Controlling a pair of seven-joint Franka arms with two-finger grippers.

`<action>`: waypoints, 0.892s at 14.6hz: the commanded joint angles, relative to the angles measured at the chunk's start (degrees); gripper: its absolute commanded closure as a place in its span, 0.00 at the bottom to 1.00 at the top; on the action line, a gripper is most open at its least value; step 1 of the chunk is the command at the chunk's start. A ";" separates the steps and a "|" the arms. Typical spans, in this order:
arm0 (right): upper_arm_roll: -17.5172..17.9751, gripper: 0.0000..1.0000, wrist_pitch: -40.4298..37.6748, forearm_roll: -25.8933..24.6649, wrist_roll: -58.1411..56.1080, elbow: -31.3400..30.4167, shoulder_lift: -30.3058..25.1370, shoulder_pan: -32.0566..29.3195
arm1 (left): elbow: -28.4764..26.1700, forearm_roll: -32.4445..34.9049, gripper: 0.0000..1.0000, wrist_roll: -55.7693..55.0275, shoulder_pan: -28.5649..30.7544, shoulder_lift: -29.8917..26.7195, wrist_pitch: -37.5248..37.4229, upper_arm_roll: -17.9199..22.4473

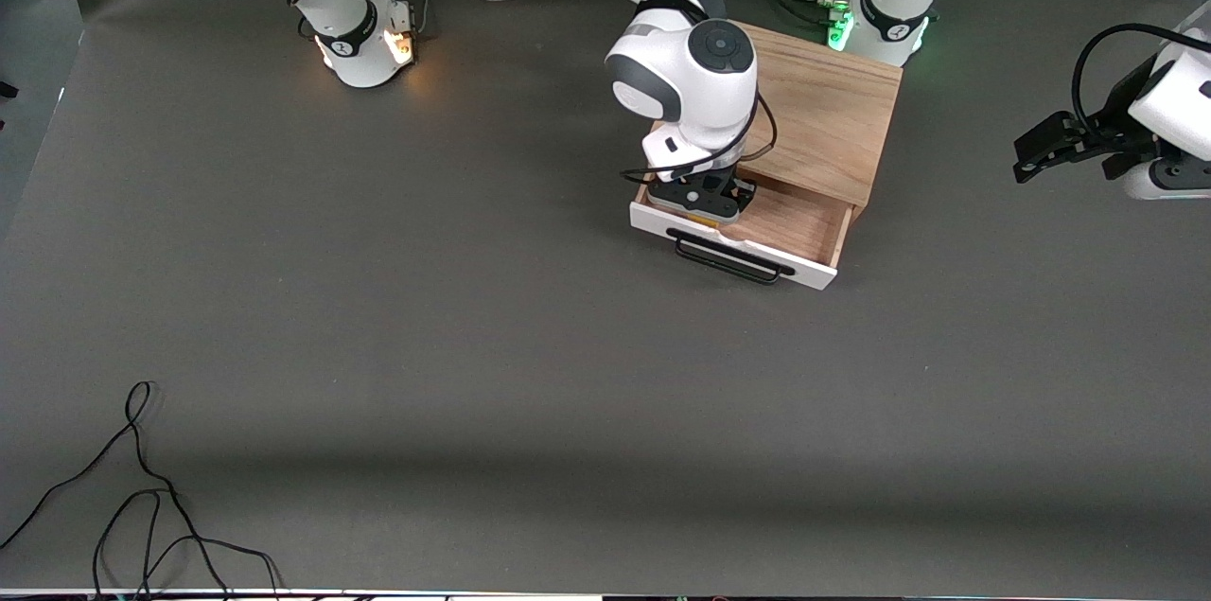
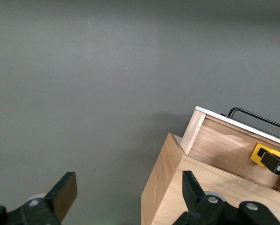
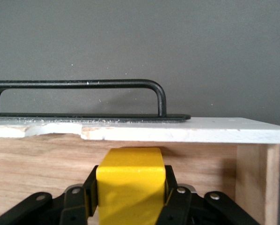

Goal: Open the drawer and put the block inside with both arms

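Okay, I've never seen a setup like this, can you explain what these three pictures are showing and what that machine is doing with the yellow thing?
These are two white jointed robot arms at a grey table. The big picture looks down from a high camera facing them; the other two come from cameras on each arm's wrist.

On the table stands a light oak box cabinet with its white-fronted drawer pulled open.

The right gripper is down inside the drawer, with the small yellow-orange block between its fingers against the drawer's front wall. Whether it grips it or is letting go cannot be told.

The left gripper waits open, above the left arm's end of the table.
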 commanded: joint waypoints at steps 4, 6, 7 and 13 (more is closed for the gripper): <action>-0.72 0.00 -0.36 -1.44 1.79 1.87 -0.66 0.74 | 1.21 0.77 0.00 0.73 -0.11 0.48 -1.52 0.00; -0.89 0.00 -1.59 -1.44 1.26 1.88 -3.12 0.04 | 1.21 0.77 0.00 0.81 -0.03 0.48 -1.61 0.00; -1.24 0.00 -3.25 -1.35 0.82 1.88 -4.78 -0.22 | 1.21 0.77 0.00 0.81 0.06 0.48 -1.52 0.00; -0.89 0.00 -11.26 1.45 -21.11 -3.72 -18.57 -12.16 | 1.13 1.29 0.00 0.81 -0.03 0.48 -1.70 0.00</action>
